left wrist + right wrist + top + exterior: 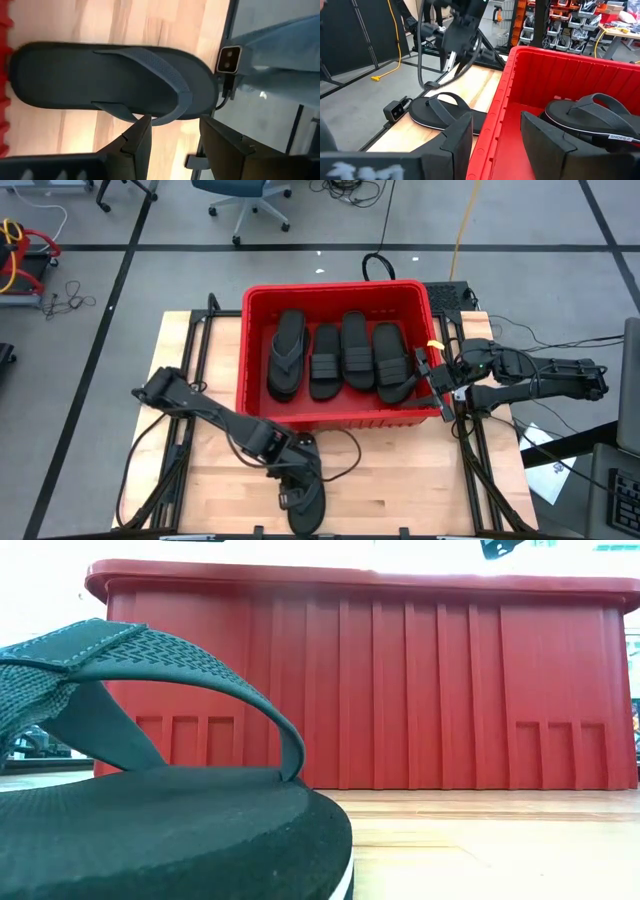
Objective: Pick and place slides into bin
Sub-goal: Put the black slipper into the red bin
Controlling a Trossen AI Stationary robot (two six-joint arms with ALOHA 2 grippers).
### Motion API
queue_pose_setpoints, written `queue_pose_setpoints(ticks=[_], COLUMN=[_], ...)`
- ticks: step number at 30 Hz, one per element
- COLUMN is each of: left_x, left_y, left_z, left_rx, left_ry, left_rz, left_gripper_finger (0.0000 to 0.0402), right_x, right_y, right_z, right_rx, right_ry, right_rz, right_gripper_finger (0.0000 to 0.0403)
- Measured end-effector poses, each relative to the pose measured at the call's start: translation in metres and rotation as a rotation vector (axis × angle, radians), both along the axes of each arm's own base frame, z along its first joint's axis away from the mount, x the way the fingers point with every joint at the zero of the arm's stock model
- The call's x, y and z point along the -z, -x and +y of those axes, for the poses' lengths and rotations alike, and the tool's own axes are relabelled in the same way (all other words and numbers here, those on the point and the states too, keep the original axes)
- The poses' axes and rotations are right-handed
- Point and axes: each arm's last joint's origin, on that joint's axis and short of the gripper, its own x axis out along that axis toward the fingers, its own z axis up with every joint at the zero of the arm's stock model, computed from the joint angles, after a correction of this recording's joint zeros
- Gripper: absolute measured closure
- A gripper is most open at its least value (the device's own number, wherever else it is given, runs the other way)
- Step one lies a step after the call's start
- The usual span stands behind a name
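Seen from above, four slides (340, 355) lie side by side in the red bin (340, 420), filling its floor, while one thong slide (305, 505) is left on the wooden desk (400, 480) near its front edge; the left tool (293, 488) hovers right over that slide, and the right tool (442, 375) waits at the bin's right wall. At desk height, the thong slide (150, 810) fills the foreground, with bare desk between it and the bin's ribbed wall (400, 690). The left wrist camera shows the left tool's fingers (137, 142) spread, empty, beside the strap (160, 70). The right wrist camera shows the right tool's fingers (457, 137) parted astride the bin's rim (502, 100), holding nothing. The task looks nearly finished.
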Motion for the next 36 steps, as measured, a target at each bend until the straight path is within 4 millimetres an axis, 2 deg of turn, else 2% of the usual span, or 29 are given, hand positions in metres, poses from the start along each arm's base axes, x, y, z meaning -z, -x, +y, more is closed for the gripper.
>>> queue_pose_setpoints(ticks=[13,17,25,31,36], left_x=[0.046,0.059,0.067,0.095,0.111], left_y=[-0.030,-0.032,-0.032,-0.030,-0.023], left_z=[-0.015,-0.019,-0.023,-0.026,-0.028], left_rx=[-0.014,-0.042,-0.086,-0.175,-0.219], left_ry=[-0.003,-0.019,-0.020,0.052,0.057], left_rz=[-0.006,0.031,0.060,0.071,0.094], left_gripper_finger=[0.0243,0.0243,0.0243,0.0243,0.0243], right_x=[0.000,0.000,0.001,0.001,0.001], right_y=[0.000,0.000,0.000,0.000,0.000], right_z=[0.000,0.000,0.000,0.000,0.000], right_rx=[0.003,0.003,0.002,0.002,0.002], right_ry=[-0.014,-0.014,-0.013,-0.012,-0.012], right_rz=[0.007,0.010,0.015,0.015,0.015], right_gripper_finger=[0.0246,0.0246,0.0246,0.0246,0.0246])
